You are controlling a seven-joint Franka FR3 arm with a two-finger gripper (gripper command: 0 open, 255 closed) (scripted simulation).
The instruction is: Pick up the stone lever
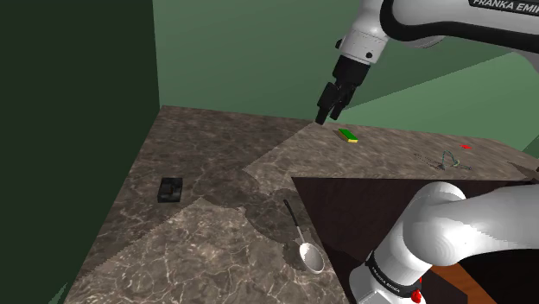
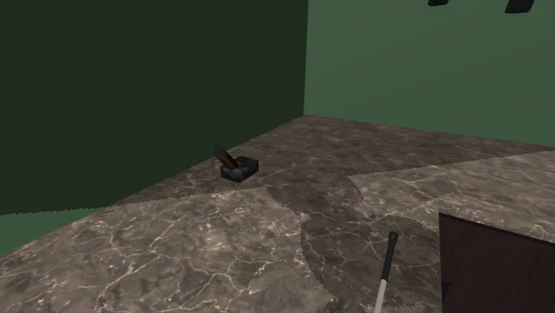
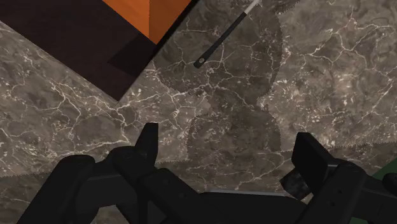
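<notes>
- The gripper (image 1: 328, 114) hangs high above the marbled work surface (image 1: 207, 138), near the corner of the stand and the tip of the ladle's handle.
- In the wrist view its two black fingers (image 3: 149, 143) stand wide apart. Between them there is only the veined surface, so the gripper (image 3: 229, 153) is open and has hold of nothing.
- The lever (image 1: 170, 189) sits on the surface toward the shoulder view's left, near the dark green wall and well apart from the gripper.
- In the second exterior view the lever (image 2: 238, 166) shows as a dark, stone-looking block with a brownish handle that rises tilted from it (the handle leans toward that view's left).
- A ladle (image 1: 300, 235) lies flat between the lever and the stand (image 1: 345, 203), with its pale bowl toward the near edge and its thin dark handle pointing away.
- The handle of the ladle (image 2: 386, 267) is just beside the dark brown corner of the stand (image 2: 498, 267).
- In the wrist view the handle of the ladle (image 3: 222, 39) lies beyond the fingers, apart from them.
- Some thin wiry thing (image 1: 449, 160) lies at the shoulder view's right; I cannot tell what it is.
</notes>
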